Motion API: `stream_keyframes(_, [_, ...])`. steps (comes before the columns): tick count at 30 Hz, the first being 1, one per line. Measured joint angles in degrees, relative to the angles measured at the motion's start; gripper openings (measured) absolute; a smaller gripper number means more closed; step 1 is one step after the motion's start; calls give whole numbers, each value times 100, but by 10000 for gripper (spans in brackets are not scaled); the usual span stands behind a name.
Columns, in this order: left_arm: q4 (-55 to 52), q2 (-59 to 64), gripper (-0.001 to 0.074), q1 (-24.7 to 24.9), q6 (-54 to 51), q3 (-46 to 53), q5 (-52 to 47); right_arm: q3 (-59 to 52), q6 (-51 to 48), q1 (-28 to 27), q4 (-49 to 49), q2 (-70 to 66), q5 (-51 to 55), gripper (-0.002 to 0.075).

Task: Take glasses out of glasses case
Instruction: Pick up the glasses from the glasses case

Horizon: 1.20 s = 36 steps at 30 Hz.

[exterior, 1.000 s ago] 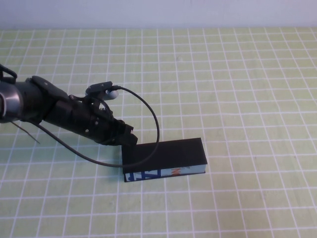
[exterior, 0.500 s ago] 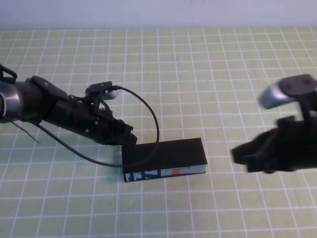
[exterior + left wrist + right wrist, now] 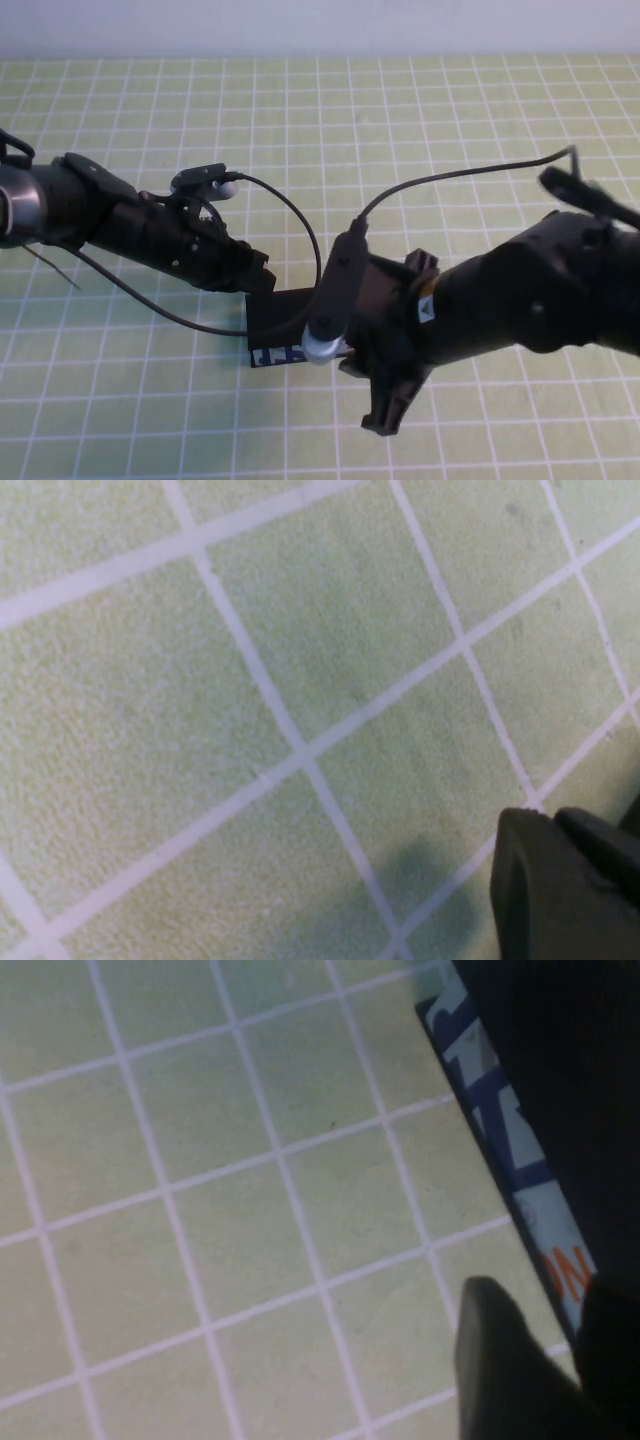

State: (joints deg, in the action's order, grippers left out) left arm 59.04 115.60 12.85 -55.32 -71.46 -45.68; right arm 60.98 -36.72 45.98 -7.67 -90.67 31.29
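Note:
The glasses case (image 3: 281,309) lies closed on the green checked mat, its black lid flat, and only its left end shows beside the right arm. Its light-blue printed front shows in the right wrist view (image 3: 500,1150). The glasses are hidden. My left gripper (image 3: 258,280) is shut and empty, low against the case's back left corner; in the left wrist view (image 3: 553,820) its fingertips touch over bare mat. My right gripper (image 3: 385,405) is opening and empty, just in front of the case; in the right wrist view (image 3: 575,1305) it hangs beside the case's front side.
The green mat with a white grid (image 3: 450,120) covers the table. The right arm (image 3: 520,300) reaches across from the right, over the case's right half. A black cable (image 3: 300,220) loops from the left arm over the case.
My right arm has swung in from the right edge to above and in front of the case, covering most of it. The left arm and the case have not moved.

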Motion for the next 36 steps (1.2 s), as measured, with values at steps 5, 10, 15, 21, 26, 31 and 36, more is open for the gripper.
stream_keyframes(5, [0,0,-4,0,0,0,-24,15,-264,9,236,-370,-602,297])
stream_keyframes(10, [0,0,-4,0,0,0,-72,15,-307,9,493,-581,-1081,309])
stream_keyframes(15, [0,0,-4,0,0,0,-72,24,-307,9,596,-752,-1299,309])
stream_keyframes(21, [0,0,-4,0,0,0,-82,24,-378,9,633,-957,-1333,309])
stream_keyframes(26, [0,0,-4,0,0,0,-123,24,-414,9,718,-990,-1485,309])
stream_keyframes(31, [0,0,-4,0,0,0,-145,24,-414,9,856,-990,-1585,308])
stream_keyframes(36, [0,0,-4,0,-10,0,-160,24,-414,9,1052,-1041,-1597,308])
